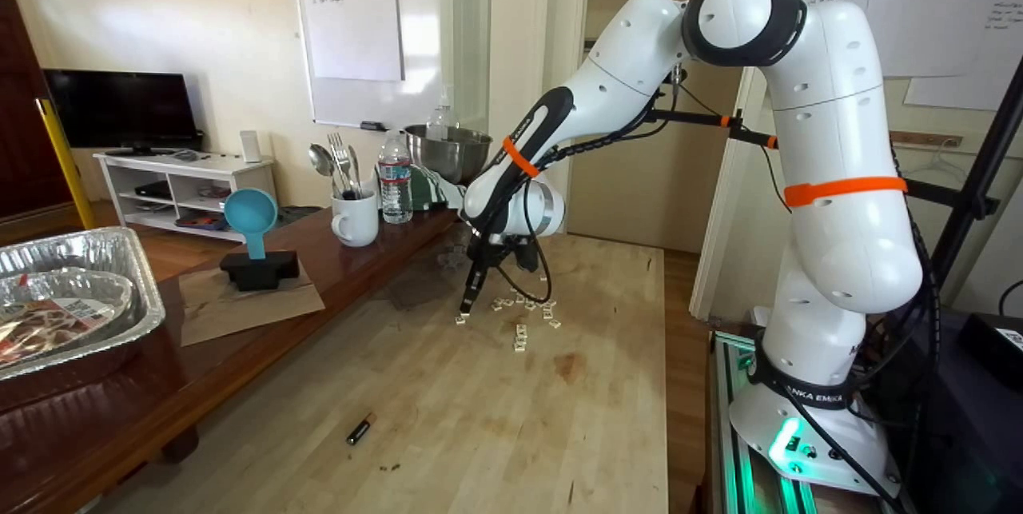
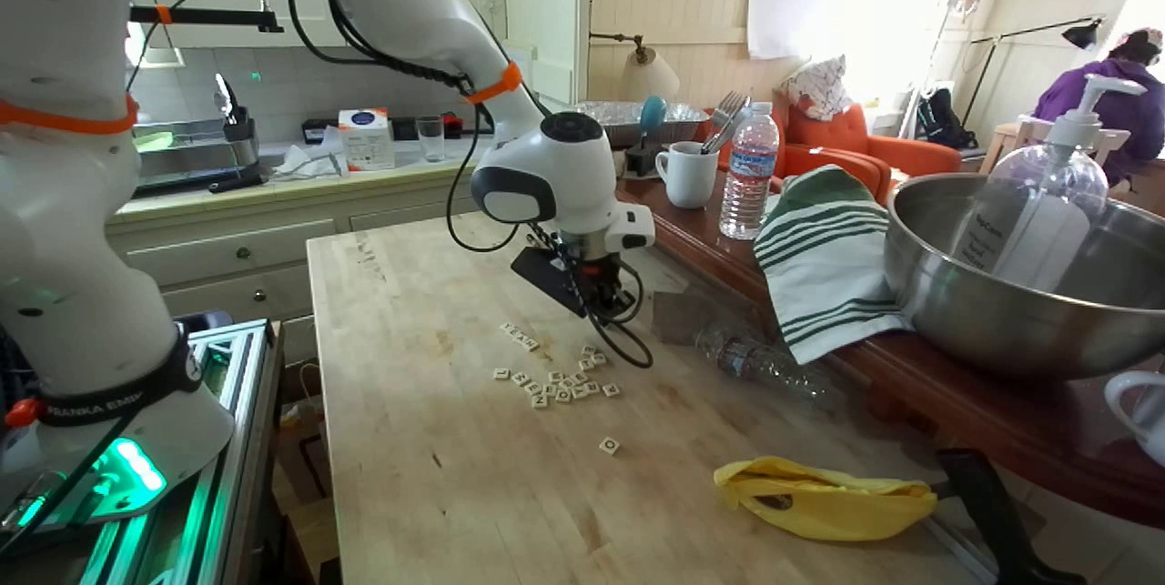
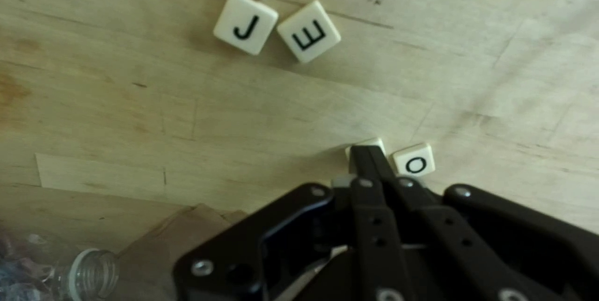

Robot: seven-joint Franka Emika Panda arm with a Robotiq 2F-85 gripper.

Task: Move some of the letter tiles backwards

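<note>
From where I'm standing, the white arm [image 1: 615, 70] hangs over the pale bench [image 1: 471, 426], end effector [image 3: 368, 148] clenched, both fingers [image 3: 366, 200] pressed tog., tips down near the bench top. In the wrist view a half-hidden tile [image 3: 372, 142] sits right behind the tips; can't tell if they touch. An O tile [image 3: 415, 163] lies just beside it, approx 3 o'clock of the tips. At abt 11 o'clock, an E tile [image 3: 311, 32] & a J tile [image 3: 245, 22], just beside each other, both face up.

The main cluster of letter tiles [image 1: 530, 305] is on the bench, 3 o'clock of the tips in an exterior view, w/ a short row of tiles [image 1: 520, 338] at 4 o'clock. In an exterior view a loose tile [image 2: 609, 446] sits apart from the cluster, at its 5 o'clock.

In an exterior view there's a battery [image 1: 360, 428] on the bench btwn 7 & 8 o'clock of the tips, a white mug [image 1: 360, 220] w/ cutlery [image 1: 339, 154] at 10 & a water bottle [image 1: 396, 198] at 11, both upright on the reddish bench [image 1: 344, 278]. Metal bowl [image 2: 983, 321] there as well, striped towel [image 2: 819, 267] draped over the edge. Yellow banana-shaped thing [image 2: 837, 503] is at 4 o'clock of the cluster, black handle [image 2: 997, 521] near it. See-thru bottle [image 3: 93, 273] lies on its side, abt 8 o'clock in the wrist view.
</note>
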